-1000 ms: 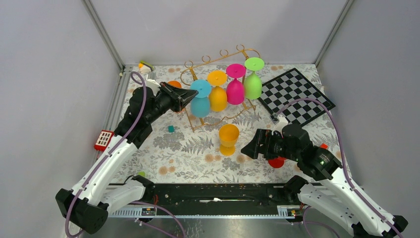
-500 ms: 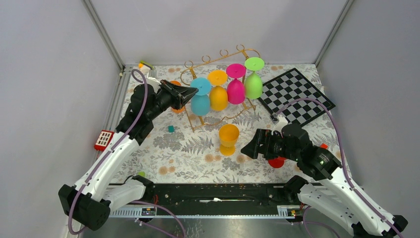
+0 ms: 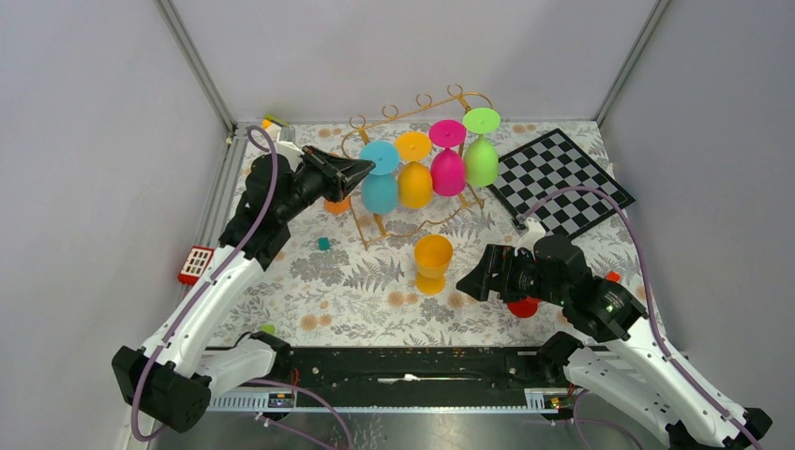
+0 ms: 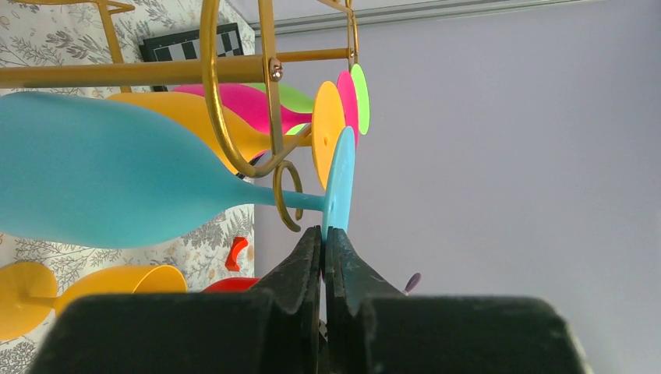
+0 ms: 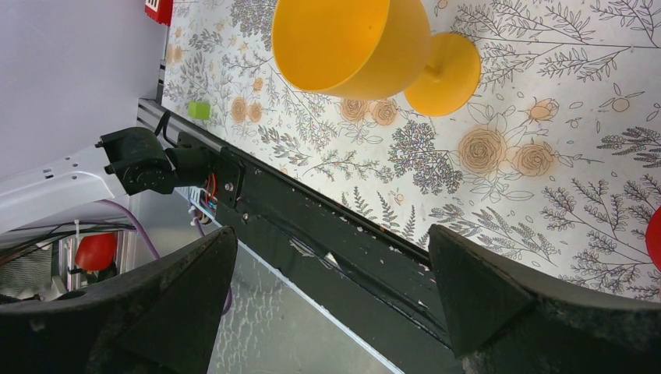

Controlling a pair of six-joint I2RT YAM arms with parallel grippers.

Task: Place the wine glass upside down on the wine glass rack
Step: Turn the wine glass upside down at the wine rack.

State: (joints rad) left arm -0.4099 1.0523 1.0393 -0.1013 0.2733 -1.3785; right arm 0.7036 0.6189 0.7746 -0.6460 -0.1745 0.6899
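Observation:
The gold wine glass rack point(image 3: 427, 101) stands at the back of the table, its rail and hooks close overhead in the left wrist view point(image 4: 156, 74). A blue wine glass point(image 3: 380, 192) hangs upside down at its left end, beside an orange, a pink and a green one. My left gripper point(image 3: 370, 170) is shut, its tips point(image 4: 323, 231) holding the rim of the blue glass's foot point(image 4: 340, 183). A yellow wine glass point(image 3: 433, 255) stands upright on the table. My right gripper point(image 3: 466, 277) is open just right of it, and the glass point(image 5: 343, 43) lies ahead of its empty jaws point(image 5: 331, 234).
A checkerboard point(image 3: 558, 178) lies at the back right. A red object point(image 3: 523, 307) sits under the right arm. A red block point(image 3: 197, 264) is at the left edge, a teal cube point(image 3: 323, 244) is near the rack, and an orange object point(image 3: 336, 203) is below the left gripper.
My left gripper has risen a little, with the blue glass's foot held in its tips. The right arm and the yellow glass have not moved.

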